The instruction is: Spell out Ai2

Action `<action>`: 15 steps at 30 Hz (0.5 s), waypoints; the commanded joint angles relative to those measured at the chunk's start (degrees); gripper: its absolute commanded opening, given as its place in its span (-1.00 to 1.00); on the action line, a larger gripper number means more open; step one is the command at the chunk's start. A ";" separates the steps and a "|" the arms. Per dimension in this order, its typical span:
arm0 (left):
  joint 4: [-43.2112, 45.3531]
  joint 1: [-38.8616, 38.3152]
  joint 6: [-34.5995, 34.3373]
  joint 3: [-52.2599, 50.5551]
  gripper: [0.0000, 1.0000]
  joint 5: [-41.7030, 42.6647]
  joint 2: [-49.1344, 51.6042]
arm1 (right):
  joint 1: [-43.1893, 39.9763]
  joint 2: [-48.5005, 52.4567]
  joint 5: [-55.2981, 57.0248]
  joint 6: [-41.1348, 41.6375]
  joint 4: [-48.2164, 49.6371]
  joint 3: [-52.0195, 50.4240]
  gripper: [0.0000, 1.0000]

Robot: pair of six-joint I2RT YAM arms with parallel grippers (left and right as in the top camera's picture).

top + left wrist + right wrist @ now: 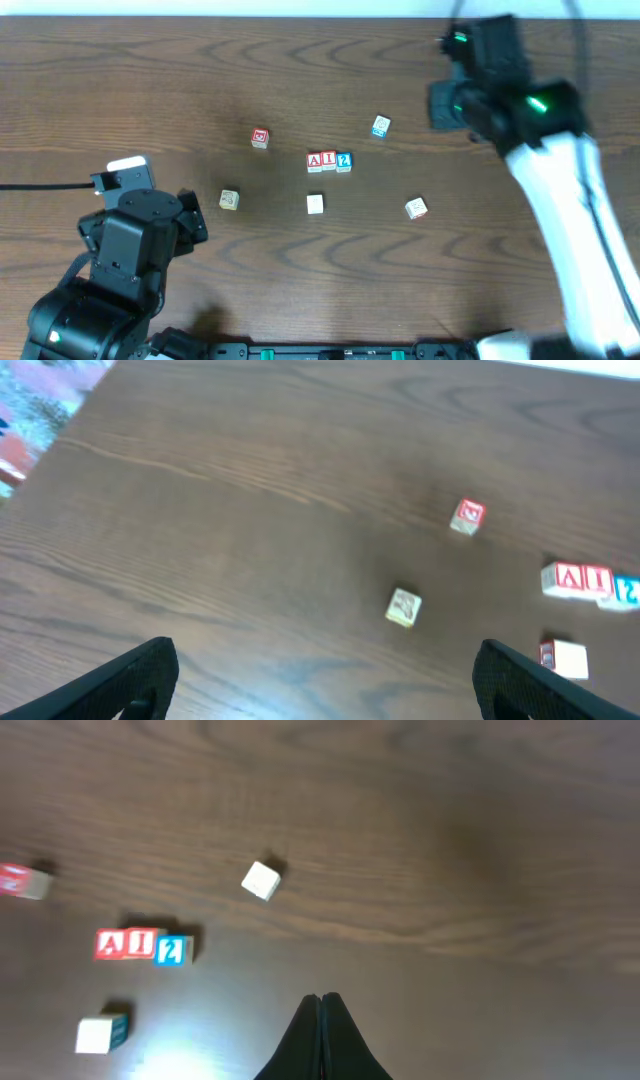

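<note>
Three small wooden cubes stand touching in a row mid-table: the red "A" [315, 160], the red "I" [329, 160] and the blue "2" [344, 161]. The left wrist view has the "A" [565, 577], the "I" [597, 580] and the "2" [627, 590] at its right edge. In the right wrist view the "A" [111, 944], the "I" [141, 944] and the "2" [172, 949] lie at the left. My left gripper [197, 218] [335, 690] is open and empty, well left of the row. My right gripper [437, 103] [322, 1002] is shut on nothing, raised at the back right.
Loose cubes lie around the row: a red-marked one [260, 138] at the back left, a pale one [229, 200] near my left gripper, a white one [315, 204] in front, a blue-marked one [381, 126] at the back right, another [416, 208] at the front right.
</note>
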 commanded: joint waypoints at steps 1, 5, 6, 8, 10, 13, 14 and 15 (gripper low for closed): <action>-1.95 0.17 0.70 2.34 0.91 4.07 -0.68 | -0.17 -8.85 -0.44 -1.51 -1.36 -5.05 -0.97; -4.98 0.17 2.43 3.93 0.96 9.16 -5.46 | -0.17 -25.46 -0.46 -0.61 0.96 -18.60 -0.97; -6.08 0.17 2.38 3.91 0.96 9.16 -7.41 | -0.17 -29.49 -0.50 -0.55 1.70 -22.29 -0.97; -8.26 0.17 2.40 3.89 0.93 9.60 -11.43 | -0.17 -38.05 -0.87 -0.17 3.43 -29.99 -0.98; -9.38 0.17 2.43 3.85 0.91 9.77 -14.60 | -0.17 -44.59 -0.90 -0.15 4.59 -35.06 -0.97; -9.53 0.17 2.82 3.85 0.91 9.60 -17.27 | -0.17 -50.95 -0.87 -0.09 5.55 -38.45 0.08; -9.68 0.17 2.82 3.85 0.91 9.49 -17.53 | -0.17 -52.26 -0.87 0.02 5.42 -38.73 0.99; -10.03 0.17 2.78 3.85 0.91 9.38 -17.62 | -0.17 -53.07 -0.87 0.02 5.14 -38.73 0.98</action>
